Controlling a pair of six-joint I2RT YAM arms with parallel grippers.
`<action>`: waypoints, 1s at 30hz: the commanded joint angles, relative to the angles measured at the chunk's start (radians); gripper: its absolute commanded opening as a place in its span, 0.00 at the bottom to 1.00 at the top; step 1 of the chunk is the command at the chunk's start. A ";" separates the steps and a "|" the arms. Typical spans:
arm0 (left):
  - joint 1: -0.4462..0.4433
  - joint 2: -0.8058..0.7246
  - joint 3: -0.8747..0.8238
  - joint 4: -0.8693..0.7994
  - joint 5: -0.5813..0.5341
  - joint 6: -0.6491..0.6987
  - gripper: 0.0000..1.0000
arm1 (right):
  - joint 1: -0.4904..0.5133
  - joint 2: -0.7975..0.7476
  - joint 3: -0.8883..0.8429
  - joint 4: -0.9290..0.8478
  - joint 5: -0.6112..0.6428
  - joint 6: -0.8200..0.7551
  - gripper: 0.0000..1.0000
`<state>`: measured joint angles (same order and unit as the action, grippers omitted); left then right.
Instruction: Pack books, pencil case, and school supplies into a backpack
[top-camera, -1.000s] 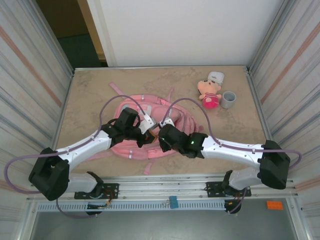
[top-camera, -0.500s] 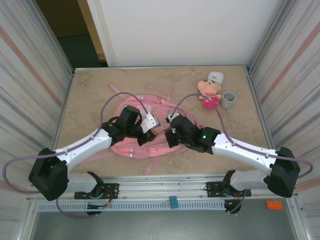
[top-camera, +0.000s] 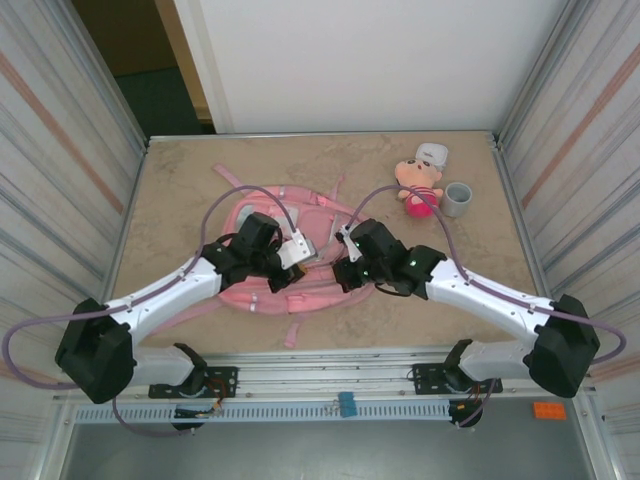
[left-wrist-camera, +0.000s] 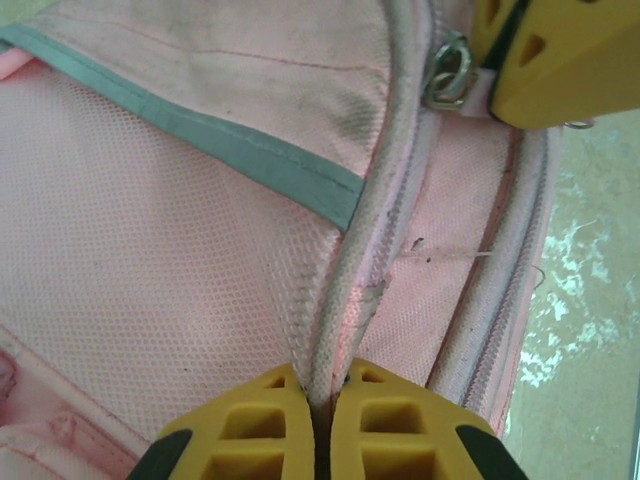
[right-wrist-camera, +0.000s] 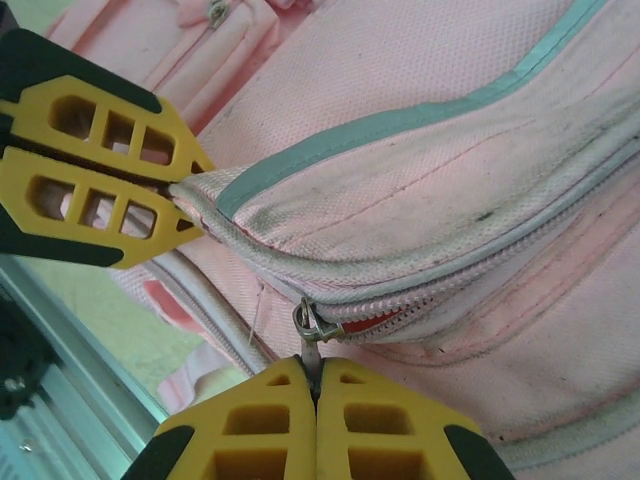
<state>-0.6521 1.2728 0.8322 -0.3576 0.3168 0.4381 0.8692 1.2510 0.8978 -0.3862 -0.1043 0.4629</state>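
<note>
Bracing the backpack (top-camera: 262, 292) on the desk (top-camera: 180, 190) with the left end effector (left-wrist-camera: 320, 385) clamped on its piping (left-wrist-camera: 350, 260) and pinching the zip pull (right-wrist-camera: 308, 335) in the closed right end effector (right-wrist-camera: 315, 378), seemingly to keep the fabric taut for zipping.

White arms (top-camera: 165, 292), black joints (top-camera: 95, 355), lilac cables (top-camera: 228, 198), yellow latticed fingers (right-wrist-camera: 250, 420).
</note>
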 joint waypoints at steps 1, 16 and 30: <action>0.107 -0.046 0.002 -0.060 -0.150 -0.020 0.15 | 0.027 0.035 -0.043 -0.001 0.030 0.152 0.00; 0.225 -0.308 0.007 -0.155 -0.084 -0.766 0.60 | 0.122 0.199 0.021 0.152 0.071 0.277 0.00; 0.091 -0.284 -0.154 0.018 -0.042 -1.563 0.57 | 0.162 0.237 0.068 0.144 0.071 0.226 0.00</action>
<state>-0.5323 0.9737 0.6884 -0.3985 0.2787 -0.9463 1.0115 1.4731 0.9234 -0.2276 -0.0414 0.7208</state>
